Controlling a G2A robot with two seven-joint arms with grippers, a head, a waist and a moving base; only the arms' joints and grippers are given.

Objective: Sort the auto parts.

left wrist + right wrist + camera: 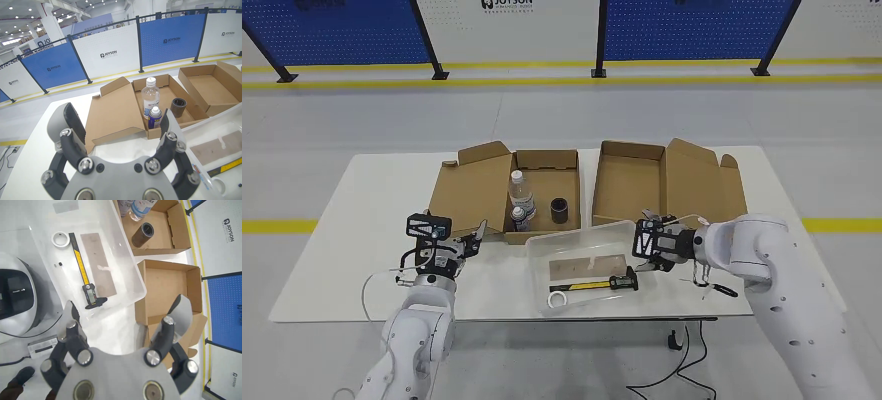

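Over the left part of the white table (362, 200) the left gripper (117, 111) is held high near the front edge, pointing toward the open flap of the left cardboard box (545, 160). Its fingers are spread wide with nothing between them.

The left cardboard box lies open with its lid folded out flat to the left. Three things stand inside it: a clear bottle (150, 98) with a white cap, a blue spray can (154, 118) just in front of the bottle, and a dark metal cylinder (178, 107) upright to their right, apart from both.

In front of the boxes, toward the middle of the table, lies a clear plastic bin (538, 250). In it a caliper (81, 264) with a yellow scale lies flat along the bin's front side, its black display head at the right end. A white ring (60, 240) lies flat at the caliper's left tip – so close that touch cannot be judged. A small black piece (60, 264) lies near the ring.

Behind the bin's right end the right cardboard box (627, 185) stands open, its lid folded out to the right.

The right gripper (124, 300) is at the bin's right end, above its corner and the front wall of the right cardboard box, near the caliper's head – its fingers stand wide apart and hold nothing
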